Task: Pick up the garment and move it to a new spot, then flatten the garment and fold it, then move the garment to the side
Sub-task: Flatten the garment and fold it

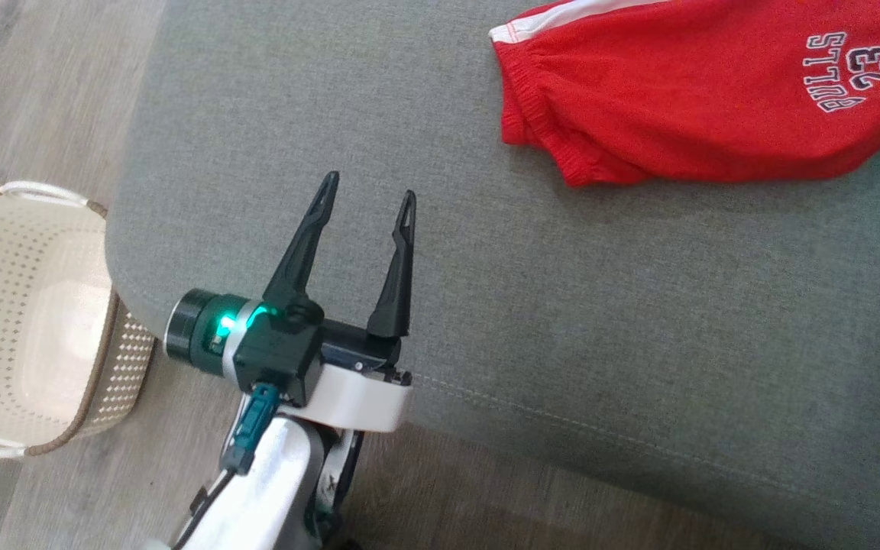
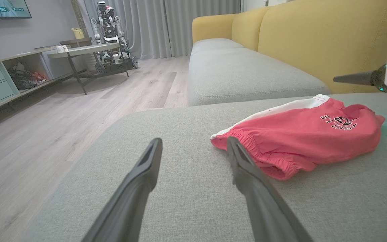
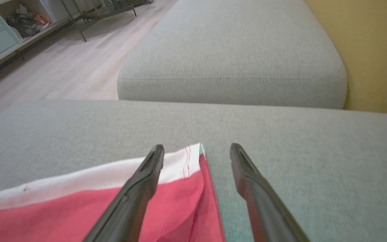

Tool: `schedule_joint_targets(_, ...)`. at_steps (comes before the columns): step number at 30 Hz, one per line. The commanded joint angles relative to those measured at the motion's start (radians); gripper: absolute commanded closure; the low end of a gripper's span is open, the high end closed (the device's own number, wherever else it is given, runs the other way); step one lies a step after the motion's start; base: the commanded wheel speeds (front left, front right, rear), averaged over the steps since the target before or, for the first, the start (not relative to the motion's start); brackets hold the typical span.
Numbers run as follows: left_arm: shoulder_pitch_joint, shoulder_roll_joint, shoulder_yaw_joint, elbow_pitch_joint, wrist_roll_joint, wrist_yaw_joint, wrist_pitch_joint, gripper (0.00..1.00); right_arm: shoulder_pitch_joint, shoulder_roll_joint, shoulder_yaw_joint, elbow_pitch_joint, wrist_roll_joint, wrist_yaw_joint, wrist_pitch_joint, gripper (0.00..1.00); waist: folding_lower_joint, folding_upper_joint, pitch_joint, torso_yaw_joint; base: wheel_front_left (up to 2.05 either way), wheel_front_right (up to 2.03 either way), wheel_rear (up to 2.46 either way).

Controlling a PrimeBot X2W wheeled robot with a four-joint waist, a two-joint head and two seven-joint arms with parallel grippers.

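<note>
Now | left gripper (image 1: 370, 187), right gripper (image 3: 197, 148): fingers are spread, empty | garment (image 1: 677, 99) corner lies between right fingers | risk: only one layer may be pinched, so fabric is bunched.

Red shorts (image 1: 684, 107) with a white side stripe lie on a grey sofa cushion (image 1: 562, 344). Beside the cushion, a cream basket (image 1: 123, 359) stands on the wood floor (image 1: 27, 92).

Garment (image 1: 700, 99) on cushion (image 1: 486, 305), basket (image 1: 123, 359) beside

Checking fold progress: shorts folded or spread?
Loosely doubled, not flat: shorts lie puffed on cushion, waistband layers bunched.
</note>
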Motion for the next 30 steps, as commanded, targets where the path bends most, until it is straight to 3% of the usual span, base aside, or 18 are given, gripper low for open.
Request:
schedule_joint_targets(1,-0.005,0.003,0.031,-0.036,0.010,-0.005,-0.005,0.00,-0.021,-0.003,0.009,-0.025,-0.010,0.000,-0.010,0.00,0.0000,0.0000,-0.001,0.002,0.00,0.00,0.00)
schedule_joint_targets(9,-0.010,-0.006,0.049,-0.035,0.017,-0.022,-0.005,0.00,-0.033,0.013,0.093,0.080,-0.100,0.000,0.095,0.00,0.0000,0.0000,-0.011,-0.002,0.00,0.00,0.00)
schedule_joint_targets(18,-0.011,-0.012,0.061,-0.053,0.031,-0.033,-0.005,0.00,-0.034,0.023,0.004,0.154,-0.126,0.000,0.185,0.00,0.0000,0.0000,0.005,-0.018,0.00,0.00,0.00)
schedule_joint_targets(19,-0.013,-0.012,0.063,-0.055,0.032,-0.034,-0.005,0.00,-0.035,0.029,-0.005,0.158,-0.117,0.000,0.196,0.05,0.0000,0.0000,0.009,-0.019,0.00,0.00,0.00)
schedule_joint_targets(20,-0.014,-0.013,0.063,-0.056,0.032,-0.036,-0.005,0.00,-0.034,0.036,-0.011,0.162,-0.105,0.000,0.206,0.43,0.0000,0.0000,0.011,-0.020,0.00,0.00,0.00)
schedule_joint_targets(22,-0.017,-0.014,0.065,-0.056,0.033,-0.038,-0.005,0.00,-0.029,0.050,-0.011,0.166,-0.083,0.000,0.228,0.95,0.0000,0.0000,0.015,-0.022,0.00,0.00,0.00)
schedule_joint_targets(23,-0.018,-0.014,0.067,-0.056,0.033,-0.039,-0.005,0.00,-0.026,0.056,-0.012,0.165,-0.071,0.000,0.234,1.00,0.0000,0.0000,0.016,-0.024,0.00,0.00,0.00)
schedule_joint_targets(30,-0.019,-0.016,0.081,-0.054,0.041,-0.041,-0.005,0.00,-0.001,0.059,-0.002,0.113,-0.001,0.000,0.204,1.00,0.0000,0.0000,0.004,-0.062,0.00,0.00,0.00)
